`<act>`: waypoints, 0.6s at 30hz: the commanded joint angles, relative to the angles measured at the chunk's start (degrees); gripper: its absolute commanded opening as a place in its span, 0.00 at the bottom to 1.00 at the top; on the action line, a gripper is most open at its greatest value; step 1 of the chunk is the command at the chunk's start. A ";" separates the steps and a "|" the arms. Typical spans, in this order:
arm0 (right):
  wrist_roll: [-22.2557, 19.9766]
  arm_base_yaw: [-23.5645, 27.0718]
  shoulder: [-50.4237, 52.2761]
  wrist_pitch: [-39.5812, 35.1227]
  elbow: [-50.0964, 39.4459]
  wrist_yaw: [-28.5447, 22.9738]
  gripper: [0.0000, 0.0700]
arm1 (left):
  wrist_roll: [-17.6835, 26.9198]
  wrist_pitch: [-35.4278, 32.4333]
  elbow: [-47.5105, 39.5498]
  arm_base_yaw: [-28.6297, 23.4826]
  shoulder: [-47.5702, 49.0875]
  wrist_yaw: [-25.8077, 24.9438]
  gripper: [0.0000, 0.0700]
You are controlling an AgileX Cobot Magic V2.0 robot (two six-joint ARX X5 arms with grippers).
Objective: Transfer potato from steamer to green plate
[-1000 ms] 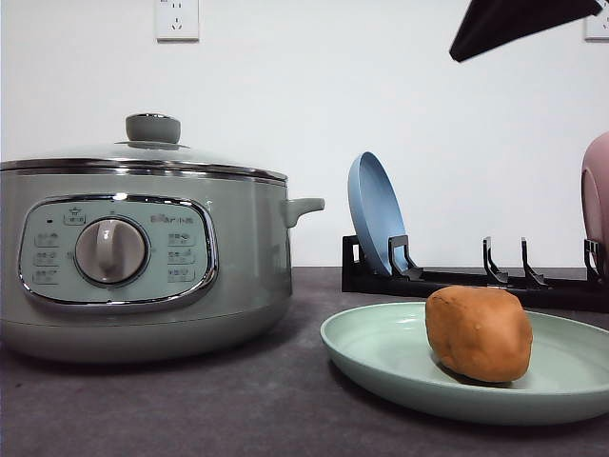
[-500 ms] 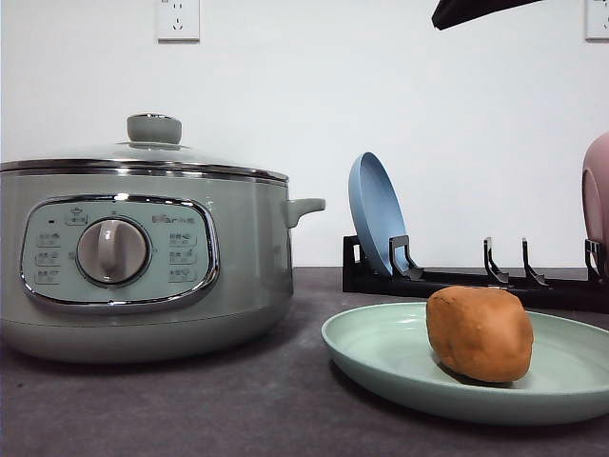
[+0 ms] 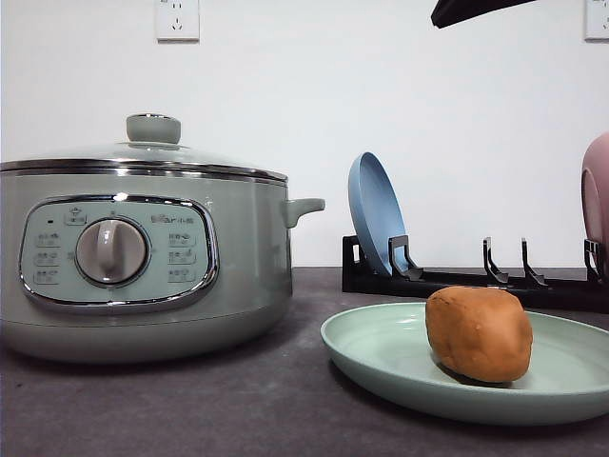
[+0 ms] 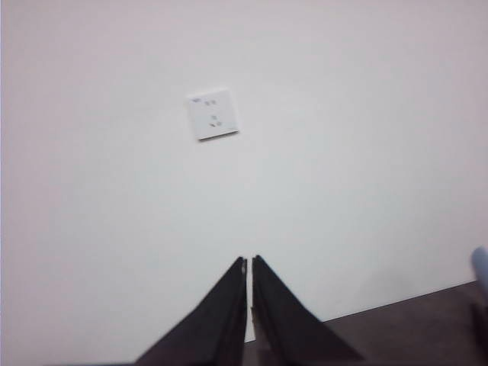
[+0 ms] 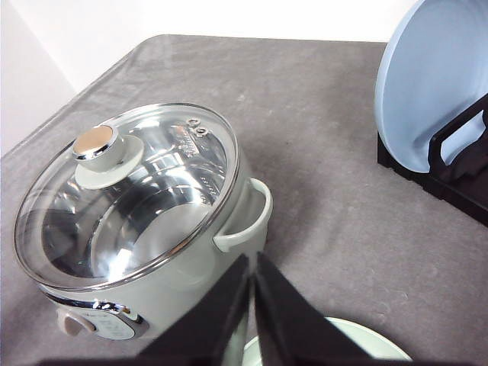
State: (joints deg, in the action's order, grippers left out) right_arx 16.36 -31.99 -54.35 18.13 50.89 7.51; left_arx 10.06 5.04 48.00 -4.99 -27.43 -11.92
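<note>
Front view – potato [image 3: 479,333]: seen resting on the green plate [image 3: 381,352], apart from the steamer [image 3: 143,257], whose lid is on.
Front view – progress: the transfer is judged done; nothing is seen left to move.
Front view – writing: a small brand mark is seen above the steamer's dial, too small to be read.
Left wrist view – left gripper [image 4: 248,263]: fingers are pressed almost together, nothing held; a wall socket [image 4: 213,114] is faced.
Right wrist view – right gripper [image 5: 252,263]: fingers are closed, empty, held above the steamer's side handle [image 5: 248,221]; no potato is seen through the glass lid [image 5: 126,194].
</note>
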 commanded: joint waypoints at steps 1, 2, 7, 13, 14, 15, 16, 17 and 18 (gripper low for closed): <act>0.44 -0.44 -0.17 -0.63 0.98 -0.09 0.00 | 1.10 -2.26 -6.21 -0.68 2.65 0.15 0.00; 0.44 -0.44 -0.17 -0.62 0.98 -0.08 0.00 | 1.10 -3.16 -9.20 -1.01 4.54 0.16 0.00; 0.44 -0.44 -0.17 -0.63 0.98 -0.07 0.00 | 1.03 -4.39 -21.72 -1.67 12.38 0.51 0.00; 0.44 -0.44 -0.17 -0.62 0.98 -0.08 0.00 | 0.77 -4.34 -32.58 -1.69 18.77 0.52 0.00; 0.44 -0.44 -0.17 -0.61 0.98 -0.07 0.00 | 0.77 -4.23 -34.02 -1.69 19.62 0.52 0.00; 0.44 -0.44 -0.17 -0.63 0.98 -0.07 0.00 | 0.77 -4.19 -35.49 -1.69 20.50 0.52 0.00; 0.44 -0.44 -0.17 -0.63 0.98 -0.07 0.00 | 0.76 -4.09 -36.97 -1.69 21.43 0.52 0.00; 0.44 -0.44 -0.17 -0.63 0.98 -0.07 0.00 | 0.69 -3.73 -38.09 -1.69 22.20 0.52 0.00; 0.44 -0.44 -0.17 -0.63 0.98 -0.07 0.00 | 0.45 -3.20 -39.11 -1.69 22.97 0.52 0.00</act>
State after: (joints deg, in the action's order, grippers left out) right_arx 16.36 -31.97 -54.35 18.13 50.89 7.50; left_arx 10.60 2.41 9.06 -6.52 -4.77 -11.73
